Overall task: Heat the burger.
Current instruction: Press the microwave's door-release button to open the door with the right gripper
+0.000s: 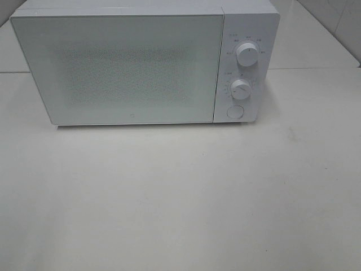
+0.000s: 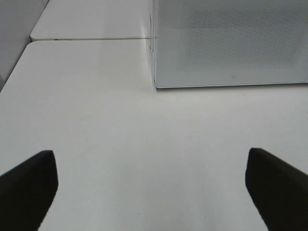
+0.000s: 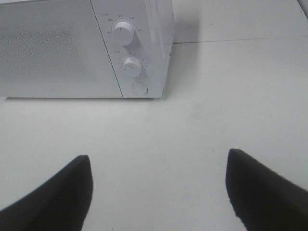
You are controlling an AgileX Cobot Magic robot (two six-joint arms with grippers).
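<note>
Microwave shut, burger not in view

High view: microwave point(image 1: 118, 68) far on desk point(image 1: 180, 197), contents hidden, burger unseen. Left wrist view: left pincer point(image 2: 149, 153) wide open, empty. Right wrist view: right pincer point(image 3: 159, 156) wide open, empty, facing button point(image 3: 139, 88). Judged step: operating the microwave, and pressing the button likely comes next.

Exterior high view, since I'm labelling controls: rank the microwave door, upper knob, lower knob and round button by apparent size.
1. microwave door
2. upper knob and lower knob: look alike, not ranked
3. round button, slightly smaller
</note>
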